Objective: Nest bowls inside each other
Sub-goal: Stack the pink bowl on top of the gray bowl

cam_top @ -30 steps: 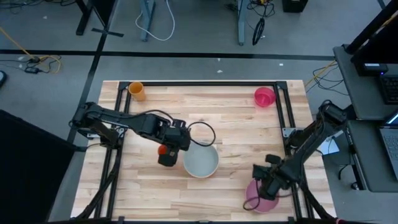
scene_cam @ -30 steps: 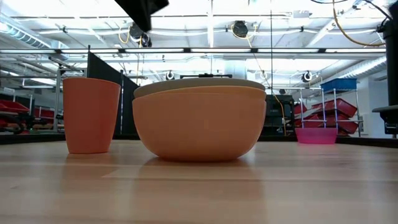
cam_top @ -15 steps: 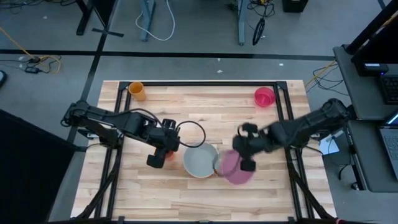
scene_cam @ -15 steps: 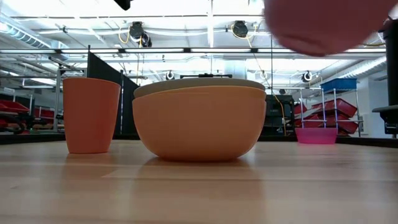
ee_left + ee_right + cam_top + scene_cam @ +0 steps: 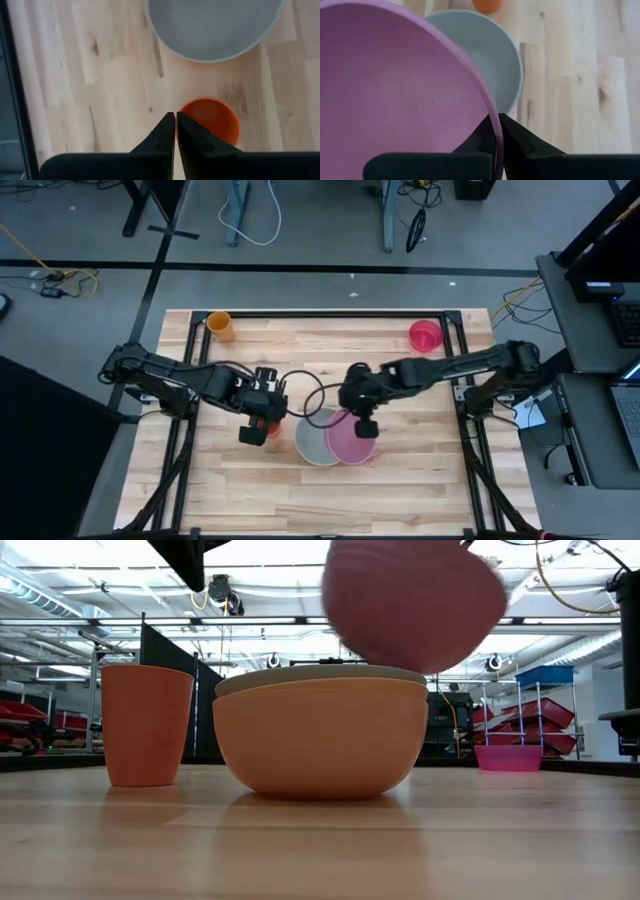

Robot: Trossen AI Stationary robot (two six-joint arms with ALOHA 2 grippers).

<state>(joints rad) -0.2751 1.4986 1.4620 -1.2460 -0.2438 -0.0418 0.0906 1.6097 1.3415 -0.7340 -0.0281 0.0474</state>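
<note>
The magenta-pink bowl (image 5: 352, 440) had just been carried across from the table's near right corner, and now hung in the air partly over the grey-green bowl (image 5: 318, 442), overlapping its right side. In the low view it floated tilted, just above the stack and clear of it. The grey-green bowl sat nested in the orange bowl (image 5: 320, 740), so I judged this a third bowl about to join the stack; it still needed centring and lowering.

My right gripper (image 5: 365, 426) held the magenta-pink bowl, its jaws pinched on the rim at the bowl's far side. The right arm reached in long and nearly straight from the right of the stack, where a moment earlier it had been folded back over the near corner.

My left gripper (image 5: 252, 432) had drawn back a little to the left of the stack, jaws pressed together and empty, hovering over the small orange cup (image 5: 210, 120) beside the grey-green bowl. A small magenta cup (image 5: 425, 335) stood well beyond the stack, at the far right.
</note>
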